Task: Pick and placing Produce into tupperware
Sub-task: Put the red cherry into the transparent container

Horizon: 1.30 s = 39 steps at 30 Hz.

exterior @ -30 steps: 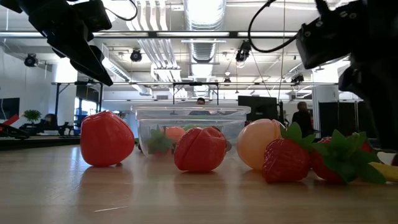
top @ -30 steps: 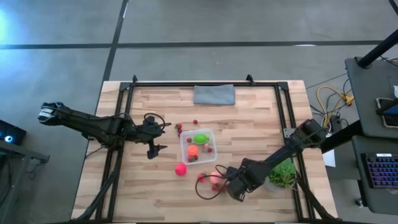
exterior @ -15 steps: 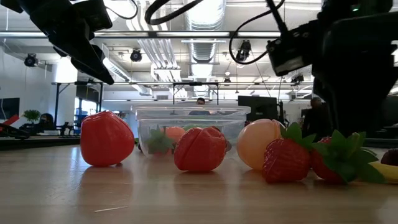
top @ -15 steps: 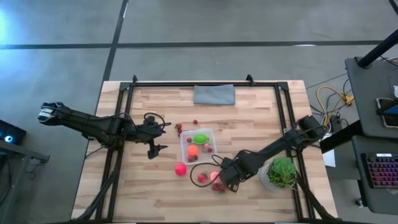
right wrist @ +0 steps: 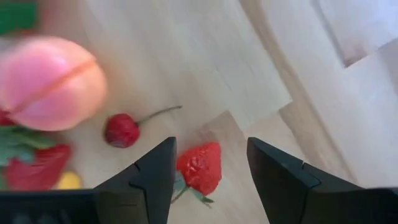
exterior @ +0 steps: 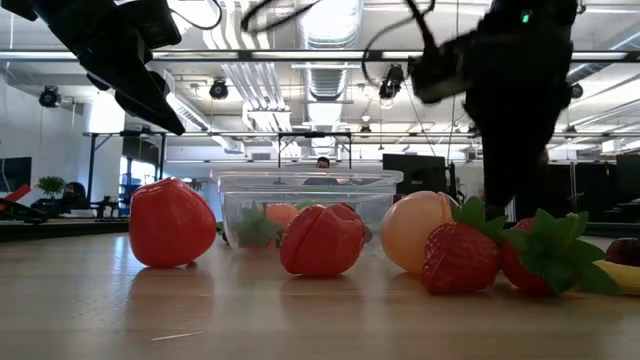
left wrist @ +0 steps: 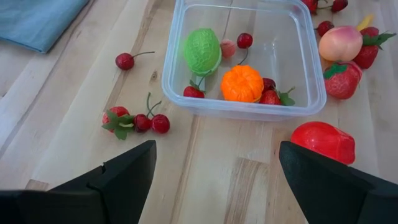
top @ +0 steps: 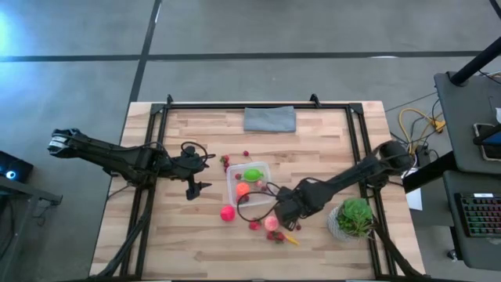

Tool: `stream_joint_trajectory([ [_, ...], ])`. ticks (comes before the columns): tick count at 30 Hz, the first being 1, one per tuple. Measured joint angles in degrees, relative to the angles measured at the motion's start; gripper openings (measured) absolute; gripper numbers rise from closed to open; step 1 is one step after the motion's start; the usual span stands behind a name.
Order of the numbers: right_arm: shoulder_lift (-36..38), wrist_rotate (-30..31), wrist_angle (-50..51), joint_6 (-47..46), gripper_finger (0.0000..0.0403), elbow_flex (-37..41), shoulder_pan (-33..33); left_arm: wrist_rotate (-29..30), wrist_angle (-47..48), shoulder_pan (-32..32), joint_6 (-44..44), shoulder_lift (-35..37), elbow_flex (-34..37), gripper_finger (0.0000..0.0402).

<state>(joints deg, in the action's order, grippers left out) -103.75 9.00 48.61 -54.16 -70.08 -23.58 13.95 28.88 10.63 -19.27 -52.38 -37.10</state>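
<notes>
Tupperware (left wrist: 310, 99), clear rounded plastic, holds ridged orange fruit (left wrist: 242, 84).

- High view looks straight down on the whole table (top: 196, 235) from far above.
- Low view sits at tabletop level, close to the tupperware (exterior: 305, 200).
- Left wrist view looks down close on that same tupperware (left wrist: 298, 68).
- Right wrist view hangs very near the wood.
</notes>
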Motion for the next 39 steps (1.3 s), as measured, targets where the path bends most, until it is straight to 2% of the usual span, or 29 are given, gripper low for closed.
stream_joint_trajectory([
  [3,2.81,2.06,0.60,-1.95,0.0190,0.10,-1.46,0.01,0.00,0.00,0.07,0.00,0.00,0.0325],
  [6,4.67,1.48,0.59,-2.42,0.0188,0.78,-3.00,0.01,-0.01,0.00,0.09,0.00,0.00,0.0325],
  [12,4.07,-4.26,-0.01,-4.21,0.0181,2.84,-6.18,0.01,-0.07,0.00,0.11,0.01,0.00,0.0325],
  [20,3.41,-4.44,-3.51,-6.22,0.0176,4.38,-9.92,0.01,-0.10,0.04,0.12,0.00,0.02,0.0325],
  [26,3.41,-4.44,-5.68,-8.05,0.0183,6.94,-10.36,0.01,-0.15,0.04,0.13,0.00,0.02,0.0325],
  [32,3.41,-4.42,-7.11,-10.73,0.0200,8.50,-10.29,0.00,0.02,0.04,0.15,0.00,0.02,0.0325],
  [39,3.39,-4.44,-7.30,-6.49,0.0246,7.84,-10.43,0.01,0.02,0.02,0.42,-0.03,0.02,0.0325],
])
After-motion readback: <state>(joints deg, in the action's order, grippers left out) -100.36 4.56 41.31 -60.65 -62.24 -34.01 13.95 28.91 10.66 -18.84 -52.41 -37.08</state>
